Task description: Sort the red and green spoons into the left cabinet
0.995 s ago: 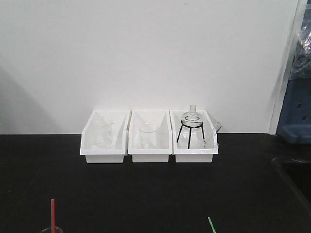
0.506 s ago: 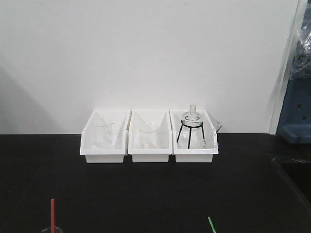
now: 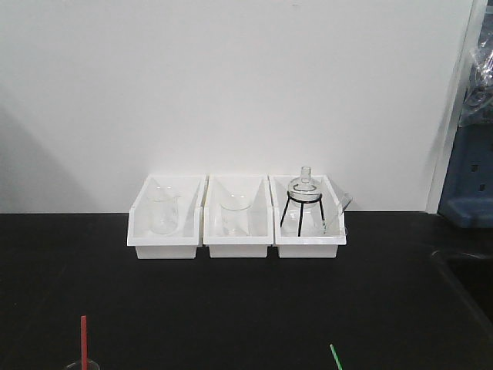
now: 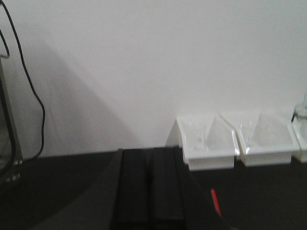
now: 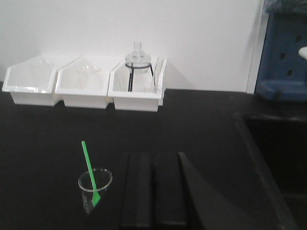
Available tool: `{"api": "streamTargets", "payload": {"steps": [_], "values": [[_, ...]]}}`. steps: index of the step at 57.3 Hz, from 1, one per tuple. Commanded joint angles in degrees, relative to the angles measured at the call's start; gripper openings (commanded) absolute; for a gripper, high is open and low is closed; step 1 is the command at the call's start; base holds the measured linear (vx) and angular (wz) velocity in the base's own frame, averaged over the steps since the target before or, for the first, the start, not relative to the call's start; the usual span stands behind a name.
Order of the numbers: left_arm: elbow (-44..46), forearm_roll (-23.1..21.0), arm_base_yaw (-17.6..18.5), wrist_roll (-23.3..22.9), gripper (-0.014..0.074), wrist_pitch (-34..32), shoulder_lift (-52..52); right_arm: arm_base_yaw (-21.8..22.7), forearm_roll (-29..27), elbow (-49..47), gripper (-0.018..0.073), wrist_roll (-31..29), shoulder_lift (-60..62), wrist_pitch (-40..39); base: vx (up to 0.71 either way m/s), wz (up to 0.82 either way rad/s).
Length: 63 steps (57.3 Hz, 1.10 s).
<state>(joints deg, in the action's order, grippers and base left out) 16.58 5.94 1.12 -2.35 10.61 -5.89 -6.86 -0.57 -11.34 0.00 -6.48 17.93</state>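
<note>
Your left gripper [image 4: 151,160] sits high over the black table [image 3: 231,308] with its two dark fingers pressed together, only a thin seam between them, and nothing held. Your right gripper [image 5: 152,160] looks the same: fingers closed against each other, empty.

The red spoon [image 3: 83,338] stands upright at the near left edge of the front view, its lower end in a small clear glass [image 3: 81,364] that the frame cuts off. In your left wrist view only a red sliver of it shows, just right of the fingers. The green spoon [image 5: 89,170] stands bowl-down in a second small glass [image 5: 95,184], its handle leaning up and away to the left. That glass sits just left of your right gripper, apart from it.

Against the white wall you have three white bins side by side. The left bin [image 3: 166,248] and the middle bin [image 3: 237,248] each hold a clear beaker. The right bin [image 3: 310,248] holds a round flask [image 3: 305,185] on a black wire stand [image 3: 286,212].

A grey metal upright [image 4: 8,124] shows at the far left of your left wrist view, with a black cable [image 4: 42,115] hanging beside it. A blue plastic box [image 5: 283,57] stands at the far right.
</note>
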Motion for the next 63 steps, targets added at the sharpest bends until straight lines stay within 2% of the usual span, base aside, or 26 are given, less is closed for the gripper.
{"api": "streamTargets", "payload": {"steps": [1, 10, 20, 34, 42, 48, 55, 59, 63], "values": [[1.9, 0.8, 0.5, -0.1, -0.0005, -2.9, -3.9, 0.0, 0.6, -2.4, 0.0000, 0.0, -4.6, -4.4, 0.00, 0.00], [1.9, 0.5, 0.5, -0.1, 0.0005, -5.8, -6.9, 0.0, 0.6, -2.4, 0.0020, 0.0, -10.4, -4.8, 0.00, 0.00], [1.9, 0.5, 0.5, 0.0, 0.0076, -7.2, -9.3, 0.0, 0.6, -2.4, 0.0085, 0.0, -16.5, -6.9, 0.00, 0.00], [1.9, 0.4, 0.5, -1.2, 0.0306, -8.9, -13.7, 0.0, 0.6, -2.4, 0.0279, 0.0, -24.0, -14.7, 0.00, 0.00], [1.9, 0.3, 0.5, -1.2, 0.0411, -14.0, -16.7, 0.0, 0.6, -2.4, 0.0417, 0.0, -28.6, -24.1, 0.00, 0.00], [1.9, 0.3, 0.6, -1.2, 0.0445, -16.2, -20.1, 0.0, -0.1, -2.4, 0.0467, 0.0, -32.2, -32.3, 0.00, 0.00], [2.0, 0.3, 1.1, -1.2, 0.0449, -18.5, -26.0, -0.1, 1.1, -2.4, 0.0475, 0.5, -37.1, -37.6, 0.00, 0.00], [2.0, 0.4, 1.8, -2.5, 0.0449, -23.1, -29.4, -0.1, 2.7, -3.1, 0.0475, 0.6, -39.6, -37.7, 0.00, 0.00], [2.0, 0.5, 2.7, -5.9, 0.0449, -29.4, -33.5, -0.1, 4.6, -4.3, 0.0475, 1.1, -41.7, -37.3, 0.00, 0.00]]}}
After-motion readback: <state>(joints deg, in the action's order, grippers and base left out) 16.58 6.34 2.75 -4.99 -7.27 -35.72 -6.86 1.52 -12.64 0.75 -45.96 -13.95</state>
